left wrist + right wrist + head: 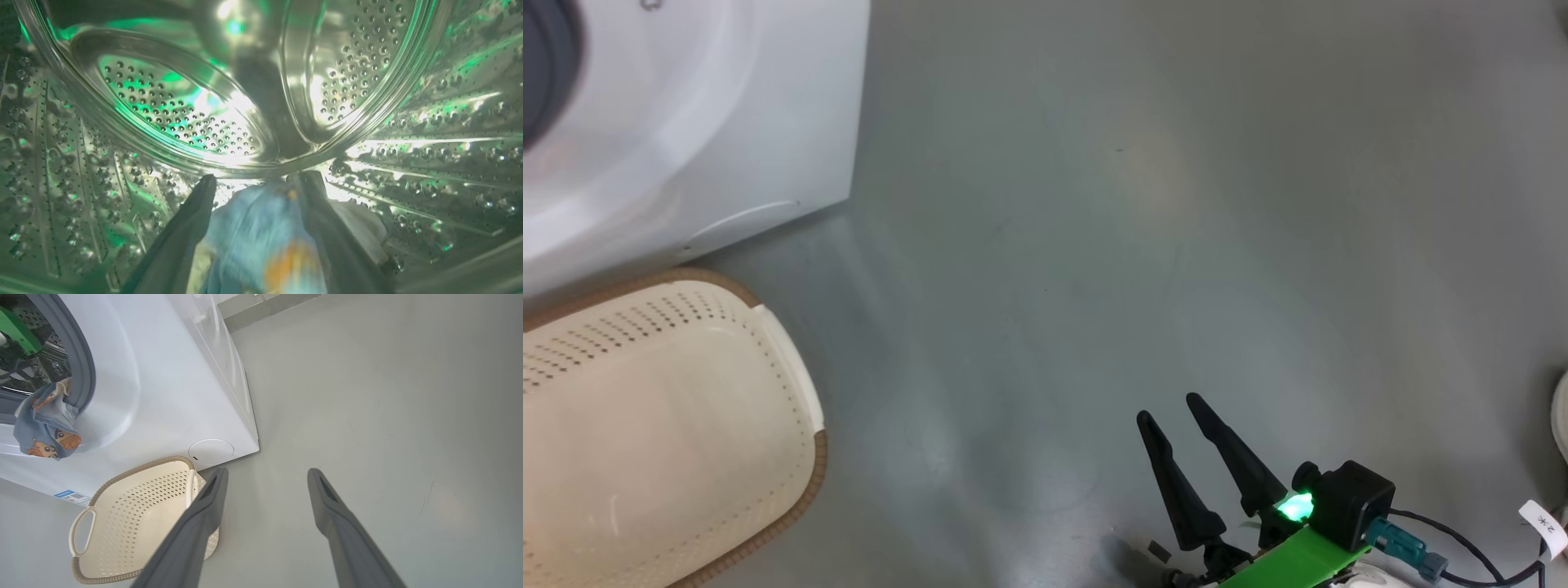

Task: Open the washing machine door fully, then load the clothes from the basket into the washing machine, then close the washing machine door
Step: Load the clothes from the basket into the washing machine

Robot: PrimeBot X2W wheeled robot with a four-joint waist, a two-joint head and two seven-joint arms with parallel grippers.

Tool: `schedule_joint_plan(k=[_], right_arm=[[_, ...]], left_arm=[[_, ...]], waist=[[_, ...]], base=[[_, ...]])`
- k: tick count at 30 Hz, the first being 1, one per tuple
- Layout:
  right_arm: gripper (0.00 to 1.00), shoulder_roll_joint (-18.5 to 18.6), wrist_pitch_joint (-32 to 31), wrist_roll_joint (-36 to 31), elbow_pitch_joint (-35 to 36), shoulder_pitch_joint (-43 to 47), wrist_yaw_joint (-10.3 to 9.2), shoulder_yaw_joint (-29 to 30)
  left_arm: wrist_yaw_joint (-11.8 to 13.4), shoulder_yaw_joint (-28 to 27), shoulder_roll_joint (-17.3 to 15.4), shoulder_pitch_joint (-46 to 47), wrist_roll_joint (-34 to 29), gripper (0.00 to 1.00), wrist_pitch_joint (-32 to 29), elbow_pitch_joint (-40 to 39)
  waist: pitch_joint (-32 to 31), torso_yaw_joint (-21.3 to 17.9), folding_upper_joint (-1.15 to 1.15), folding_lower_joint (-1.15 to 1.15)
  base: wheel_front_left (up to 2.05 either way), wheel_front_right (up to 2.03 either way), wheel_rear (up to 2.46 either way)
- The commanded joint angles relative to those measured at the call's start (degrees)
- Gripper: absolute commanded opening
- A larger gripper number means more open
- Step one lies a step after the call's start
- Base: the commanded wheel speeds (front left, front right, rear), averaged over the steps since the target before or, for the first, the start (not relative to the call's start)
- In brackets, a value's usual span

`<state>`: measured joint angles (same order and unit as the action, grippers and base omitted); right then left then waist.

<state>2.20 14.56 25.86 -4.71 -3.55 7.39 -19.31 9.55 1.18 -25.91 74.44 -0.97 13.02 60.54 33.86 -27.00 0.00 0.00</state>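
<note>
A smooth grey floor point(1176, 245) spreads out in front of the white washing machine point(163, 396). The clothes point(257, 228), light blue with orange print, lie low in the steel drum point(184, 118) between the left gripper's point(257, 177) fingers, which stand wide apart. One bear-printed piece drapes out over the grey gasket point(83, 375). The basket point(792, 367) sits just beside the machine's front. The right gripper point(1168, 407) hangs over the floor, fingers spread wide, holding nothing

I see green glare flaring off the drum point(253, 122), the clothes point(261, 245) below it blurred; the floor point(1176, 245) looks evenly, softly lit.
</note>
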Motion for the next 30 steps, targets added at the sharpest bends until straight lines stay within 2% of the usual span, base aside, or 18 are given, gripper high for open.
schedule_joint_plan(k=[1, 10, 18, 25, 30], right_arm=[[1.00, 0.7, 0.4, 0.0, 0.8, -0.2, 0.10, -0.7], [1.00, 0.7, 0.4, -0.6, -0.1, -0.5, 0.10, 0.3], [1.00, 0.7, 0.4, -1.4, -1.2, -0.4, 0.10, 1.7], [1.00, 0.7, 0.4, -2.3, -1.8, -0.4, 0.10, 2.9], [1.00, 0.7, 0.4, -3.8, -2.0, -0.7, 0.10, 4.3]], left_arm=[[0.8, 0.0, -1.6, 1.9, -0.9, 1.00, -0.5, -0.1], [1.3, 0.4, 1.2, 1.8, 0.7, 1.00, 0.8, 3.4], [1.2, -1.6, 5.2, -4.7, 4.7, 1.00, 1.9, 3.3], [0.4, -2.1, 9.2, -12.1, 6.7, 1.00, 2.0, -3.6], [-2.0, -1.5, 12.8, -19.3, 8.0, 1.00, 2.0, -9.4]], waist=[[-1.2, 1.2, 0.00, 0.00], [-3.3, 3.7, 0.00, 0.00], [-7.8, 6.6, 0.00, 0.00], [-10.6, 10.4, 0.00, 0.00], [-11.2, 14.3, 0.00, 0.00]], base=[[0.00, 0.00, 0.00], [0.00, 0.00, 0.00], [0.00, 0.00, 0.00], [0.00, 0.00, 0.00], [0.00, 0.00, 0.00]])
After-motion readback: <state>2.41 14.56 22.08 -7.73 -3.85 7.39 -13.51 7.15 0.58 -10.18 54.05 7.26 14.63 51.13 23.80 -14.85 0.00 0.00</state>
